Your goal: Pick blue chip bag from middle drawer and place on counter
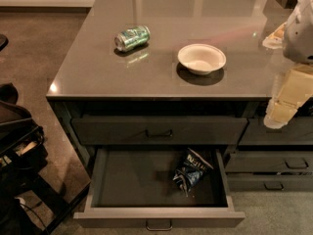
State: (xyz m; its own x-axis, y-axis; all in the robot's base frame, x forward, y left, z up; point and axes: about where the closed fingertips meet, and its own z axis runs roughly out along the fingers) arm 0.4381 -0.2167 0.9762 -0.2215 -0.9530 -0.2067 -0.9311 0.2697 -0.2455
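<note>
The blue chip bag [190, 171] lies crumpled inside the open middle drawer [156, 213], towards its right side. The drawer is pulled out below a shut upper drawer [159, 130]. The counter [161, 77] spreads above the cabinets. My gripper [282, 104] hangs at the right edge of the view, a pale cream part of the arm in front of the counter's front right corner. It is up and to the right of the bag, well apart from it and holding nothing that I can see.
A green drink can [132, 37] lies on its side on the counter at the left. A white bowl [201, 58] stands near the middle. Narrower shut drawers [288, 163] are on the right. Dark equipment [19, 146] stands on the floor at the left.
</note>
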